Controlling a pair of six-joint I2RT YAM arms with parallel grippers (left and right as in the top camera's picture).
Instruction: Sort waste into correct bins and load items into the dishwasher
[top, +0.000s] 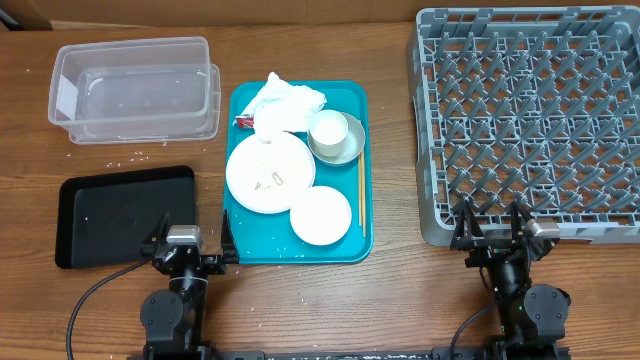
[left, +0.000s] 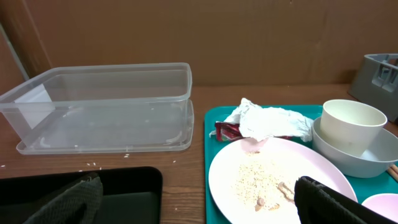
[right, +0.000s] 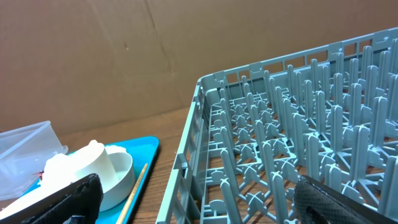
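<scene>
On the teal tray (top: 240, 250) lie a crumpled white napkin (top: 287, 99), a red wrapper (top: 244, 121), a large white plate (top: 268, 172) with rice and scraps (left: 258, 180), a smaller white dish (top: 320, 214), a white cup (top: 328, 129) inside a grey bowl (top: 348, 150), and chopsticks (top: 361, 195). The clear tub (top: 135, 88) and black tray (top: 120, 215) are to its left, the grey dish rack (top: 530, 120) to its right. My left gripper (top: 190, 240) is open and empty at the black tray's near right corner. My right gripper (top: 497, 232) is open and empty at the rack's near edge.
Loose rice grains (top: 128, 157) lie on the wooden table between the tub and the black tray. A cardboard wall (left: 205, 31) stands behind the table. The rack's near left corner (right: 205, 162) rises close in front of my right gripper.
</scene>
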